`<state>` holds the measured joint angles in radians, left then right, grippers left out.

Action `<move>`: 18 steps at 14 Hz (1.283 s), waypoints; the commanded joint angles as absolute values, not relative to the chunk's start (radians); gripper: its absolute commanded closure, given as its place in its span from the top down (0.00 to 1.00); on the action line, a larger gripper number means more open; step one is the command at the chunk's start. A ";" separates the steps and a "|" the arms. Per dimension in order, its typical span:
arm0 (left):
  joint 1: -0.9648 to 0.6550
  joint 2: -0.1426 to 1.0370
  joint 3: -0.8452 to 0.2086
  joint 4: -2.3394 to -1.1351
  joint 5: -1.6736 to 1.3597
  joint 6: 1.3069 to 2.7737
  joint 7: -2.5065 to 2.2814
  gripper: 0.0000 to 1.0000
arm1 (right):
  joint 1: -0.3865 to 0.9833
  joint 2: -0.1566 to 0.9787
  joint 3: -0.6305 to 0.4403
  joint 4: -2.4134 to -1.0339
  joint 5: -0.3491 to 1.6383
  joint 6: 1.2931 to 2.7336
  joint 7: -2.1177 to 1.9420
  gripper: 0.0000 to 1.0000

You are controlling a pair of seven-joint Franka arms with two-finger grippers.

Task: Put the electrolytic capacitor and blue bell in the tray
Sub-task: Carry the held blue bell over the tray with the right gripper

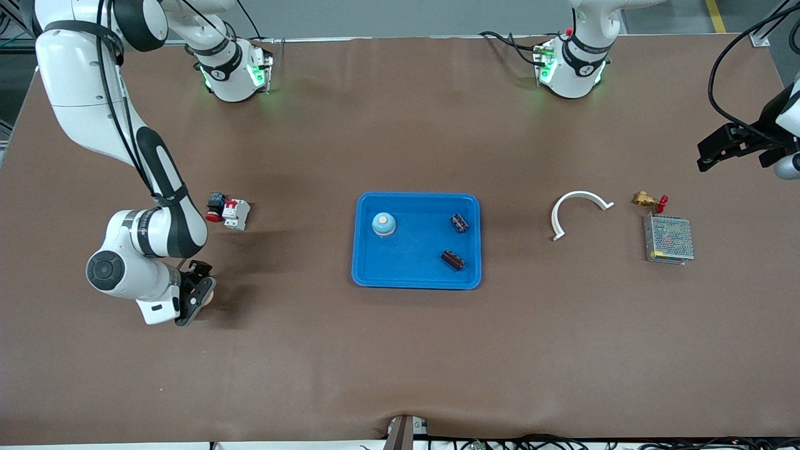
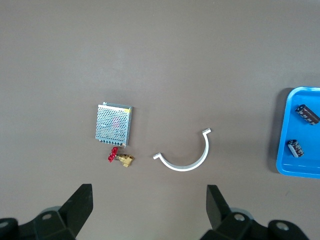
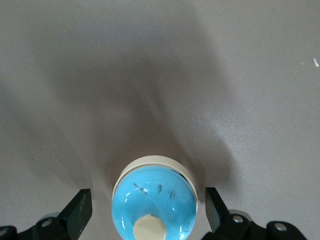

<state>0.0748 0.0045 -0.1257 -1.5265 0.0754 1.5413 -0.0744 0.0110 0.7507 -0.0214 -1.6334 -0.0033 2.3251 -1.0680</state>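
Note:
The bright-blue tray (image 1: 412, 250) lies mid-table and holds a blue bell (image 1: 383, 224) and two dark electrolytic capacitors (image 1: 460, 223) (image 1: 452, 259). My right gripper (image 1: 195, 295) is low at the table toward the right arm's end. It is open, with a second blue bell (image 3: 154, 200) between its fingers (image 3: 80, 205), a gap on each side. The front view mostly hides that bell. My left gripper (image 1: 712, 156) is open and empty, up over the left arm's end. Its wrist view shows the tray's edge (image 2: 300, 165) and both capacitors (image 2: 307, 113) (image 2: 296, 148).
A white curved strip (image 1: 578, 209), a brass valve with a red handle (image 1: 649, 200) and a metal mesh box (image 1: 669, 239) lie toward the left arm's end. A red-and-white circuit breaker (image 1: 236, 214) and a small black-and-red switch (image 1: 215, 206) lie beside the right arm.

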 commanded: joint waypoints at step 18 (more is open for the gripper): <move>0.069 -0.009 -0.127 -1.540 0.066 1.546 -0.060 1.00 | 0.054 0.706 0.002 -1.505 0.103 2.111 -0.827 0.54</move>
